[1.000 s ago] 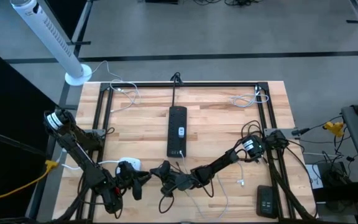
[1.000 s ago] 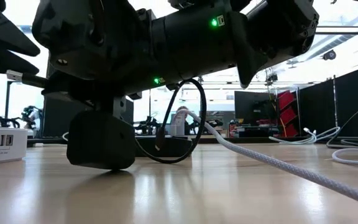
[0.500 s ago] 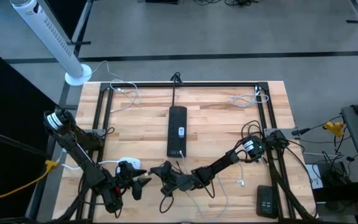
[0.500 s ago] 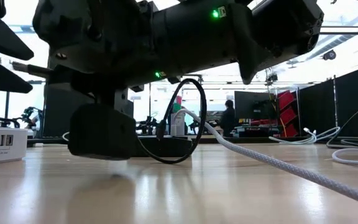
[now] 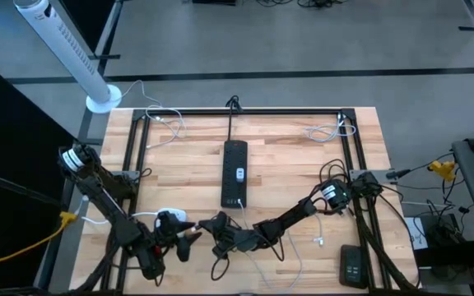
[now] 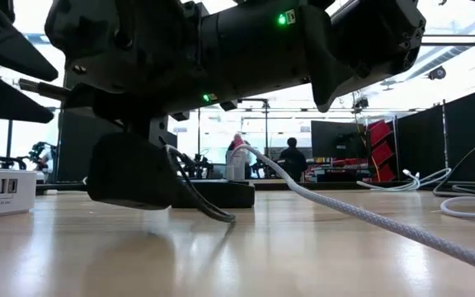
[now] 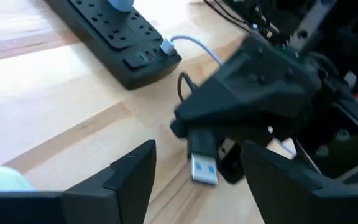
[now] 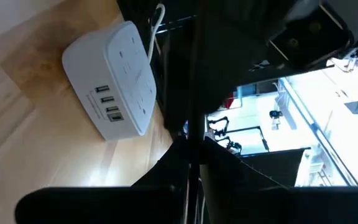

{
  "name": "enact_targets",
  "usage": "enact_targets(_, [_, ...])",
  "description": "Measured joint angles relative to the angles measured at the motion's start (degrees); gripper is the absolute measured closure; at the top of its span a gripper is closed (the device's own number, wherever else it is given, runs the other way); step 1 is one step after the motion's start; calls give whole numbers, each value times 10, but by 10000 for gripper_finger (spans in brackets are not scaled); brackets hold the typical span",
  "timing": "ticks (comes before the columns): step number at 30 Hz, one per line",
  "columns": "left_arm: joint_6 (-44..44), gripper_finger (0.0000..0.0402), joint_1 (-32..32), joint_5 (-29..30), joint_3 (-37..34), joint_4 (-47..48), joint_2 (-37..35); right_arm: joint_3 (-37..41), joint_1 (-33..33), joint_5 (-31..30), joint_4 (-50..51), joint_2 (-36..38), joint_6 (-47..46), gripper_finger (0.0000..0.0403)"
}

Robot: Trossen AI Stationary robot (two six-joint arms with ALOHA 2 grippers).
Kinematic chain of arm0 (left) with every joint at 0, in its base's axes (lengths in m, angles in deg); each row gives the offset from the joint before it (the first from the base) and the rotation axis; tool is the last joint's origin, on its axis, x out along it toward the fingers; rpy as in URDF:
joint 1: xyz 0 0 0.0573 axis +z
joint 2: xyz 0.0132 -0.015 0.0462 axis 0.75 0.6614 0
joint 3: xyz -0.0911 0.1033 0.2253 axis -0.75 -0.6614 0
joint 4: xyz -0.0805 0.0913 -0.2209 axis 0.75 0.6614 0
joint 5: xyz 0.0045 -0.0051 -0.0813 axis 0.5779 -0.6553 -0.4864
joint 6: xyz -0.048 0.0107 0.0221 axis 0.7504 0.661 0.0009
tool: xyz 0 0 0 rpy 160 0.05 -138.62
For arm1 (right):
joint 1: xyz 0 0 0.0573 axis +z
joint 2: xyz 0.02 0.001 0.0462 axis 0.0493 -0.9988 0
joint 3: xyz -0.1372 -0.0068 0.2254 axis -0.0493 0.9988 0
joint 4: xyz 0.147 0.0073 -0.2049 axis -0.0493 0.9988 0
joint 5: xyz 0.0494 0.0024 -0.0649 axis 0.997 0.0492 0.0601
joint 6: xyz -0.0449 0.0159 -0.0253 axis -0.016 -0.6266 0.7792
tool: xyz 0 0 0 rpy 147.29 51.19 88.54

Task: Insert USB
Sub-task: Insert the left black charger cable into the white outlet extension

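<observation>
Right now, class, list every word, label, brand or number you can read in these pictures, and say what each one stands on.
None can be read.
White charging hub with a row of USB ports: no print visible.
Long black power strip: a pale label in the middle, too small to read.
Small black device with buttons at the table's edge: markings too small to read.

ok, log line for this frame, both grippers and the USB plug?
left gripper: open, facing USB plug | right gripper: shut on USB plug | white charging hub: on table, USB ports empty | plug: not yet inserted
</observation>
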Motion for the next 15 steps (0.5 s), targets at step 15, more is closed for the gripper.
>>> enact_targets(15, [-5,327,19,1,0,-8,0,0,-5,-17,4,0,-4,387])
